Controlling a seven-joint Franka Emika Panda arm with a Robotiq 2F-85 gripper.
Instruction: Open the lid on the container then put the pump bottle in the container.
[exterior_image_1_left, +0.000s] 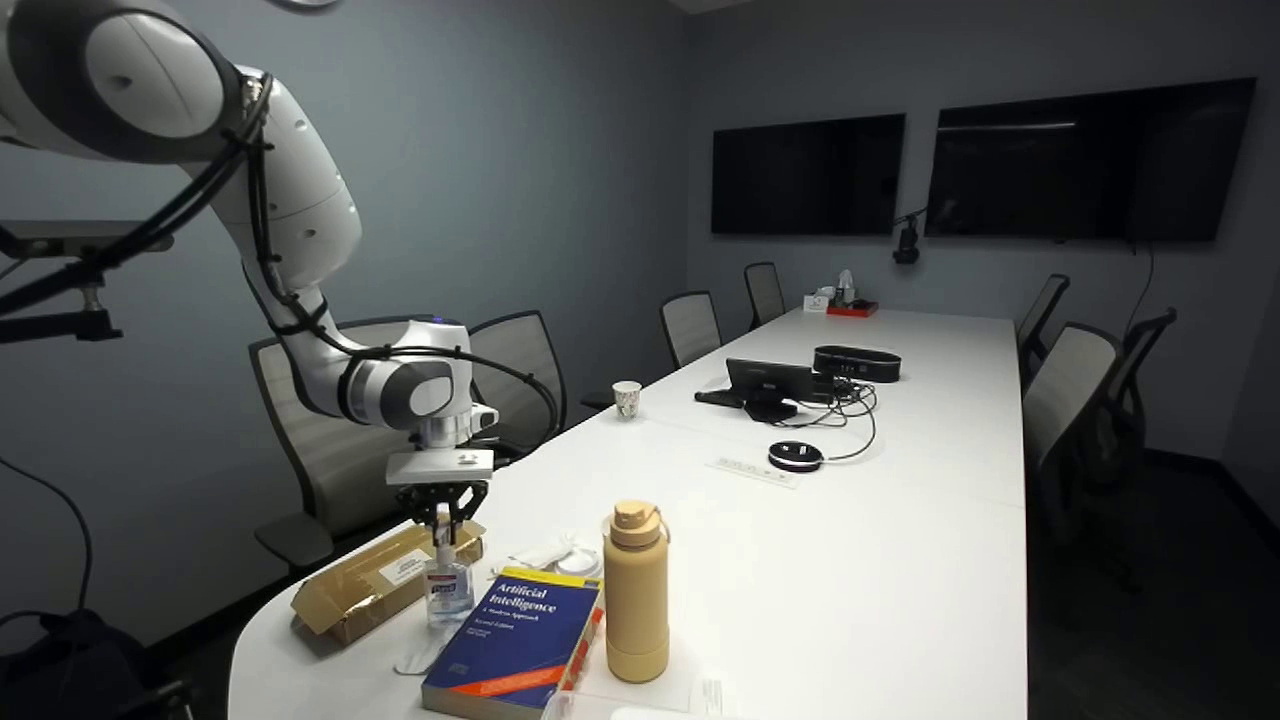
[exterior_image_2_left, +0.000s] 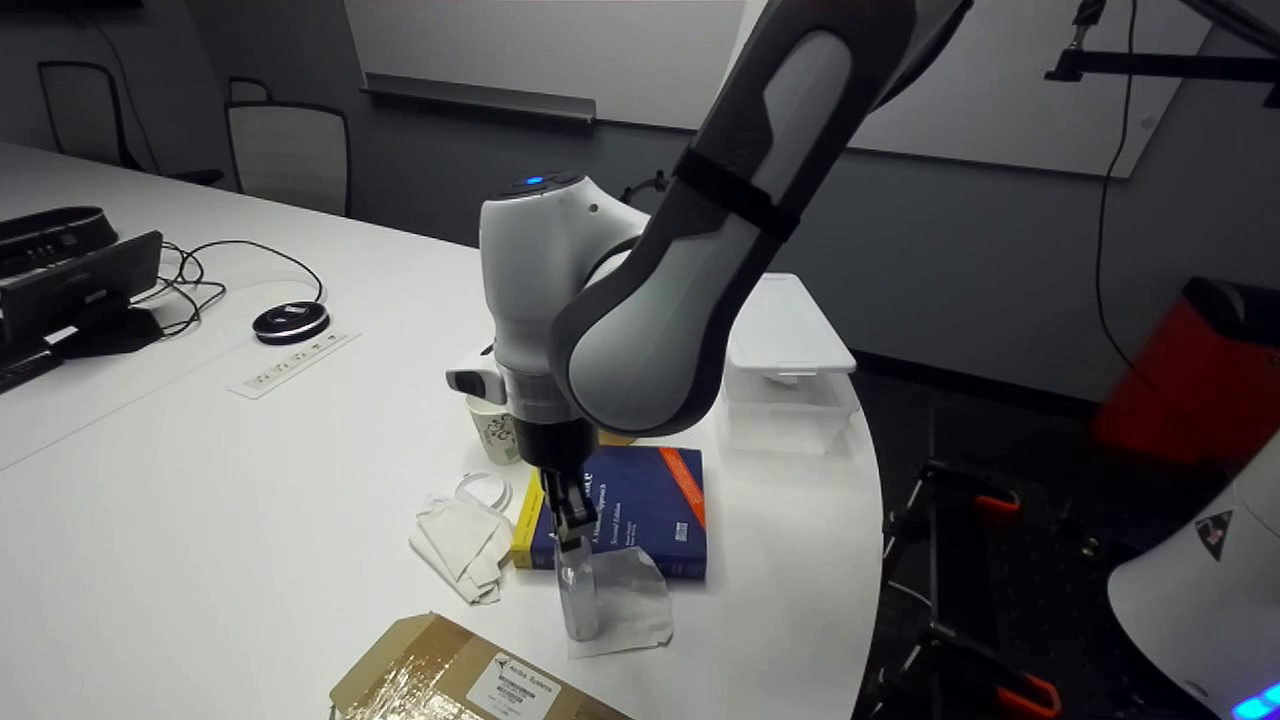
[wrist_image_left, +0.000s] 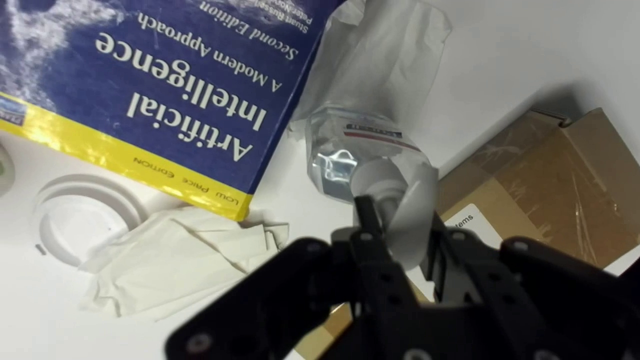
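The pump bottle is a small clear bottle with a white pump head; it shows in both exterior views (exterior_image_1_left: 450, 592) (exterior_image_2_left: 578, 600) and in the wrist view (wrist_image_left: 335, 165). My gripper (exterior_image_1_left: 446, 538) (exterior_image_2_left: 572, 543) (wrist_image_left: 400, 215) points down from above, its fingers shut on the white pump head. The bottle is about upright, at or just above the table; I cannot tell which. The container (exterior_image_2_left: 790, 415) is a clear plastic box at the table edge in an exterior view. Its white lid (exterior_image_2_left: 785, 325) lies over its top.
A blue book (exterior_image_1_left: 525, 635) (exterior_image_2_left: 640, 510) lies beside the pump bottle. A tan bottle (exterior_image_1_left: 637, 600) stands past it. A cardboard box (exterior_image_1_left: 385, 580) (exterior_image_2_left: 480, 680) lies on the other side. Crumpled cloth (exterior_image_2_left: 465, 545), a white ring and a paper cup (exterior_image_2_left: 495, 430) are near.
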